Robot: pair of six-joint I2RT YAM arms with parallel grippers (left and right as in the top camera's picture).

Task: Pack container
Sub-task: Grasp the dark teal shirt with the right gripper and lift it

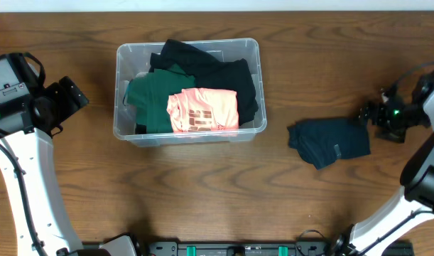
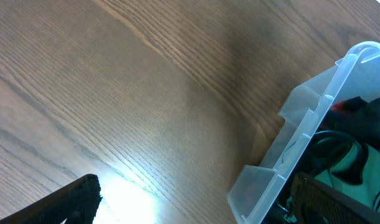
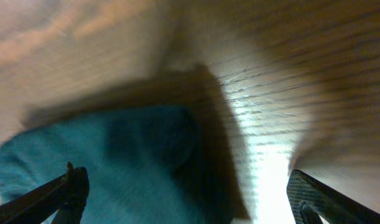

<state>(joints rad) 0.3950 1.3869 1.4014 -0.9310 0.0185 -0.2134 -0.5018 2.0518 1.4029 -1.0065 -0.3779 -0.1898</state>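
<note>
Clear plastic container [image 1: 188, 45]: we find it upright on the table, left of centre and towards the far edge in the overhead view, with its open top facing up.
Wood of table [image 1: 202, 199]: brown, with a visible grain; it carries the container and one loose garment.
Contents, black garment [image 1: 217, 67]: we see it along the back and right side of the container.
Contents, green garment [image 1: 151, 96]: it lies in the left half of the container.
Contents, pink garment [image 1: 202, 110]: it lies on top at the front centre, with dark print on it.
Position of teal garment [image 1: 330, 141]: it lies folded on the table to the right of the container, well apart from it.
State of left gripper [image 1: 76, 98]: it sits beside the container's left wall and apart from it. In the left wrist view its fingers [image 2: 71, 202] are spread wide and hold nothing.
State of right gripper [image 1: 366, 114]: it sits just beside the right edge of the teal garment. In the blurred right wrist view its fingers [image 3: 59, 193] are spread apart above the cloth [image 3: 115, 162]. We cannot tell whether they touch it.
</note>
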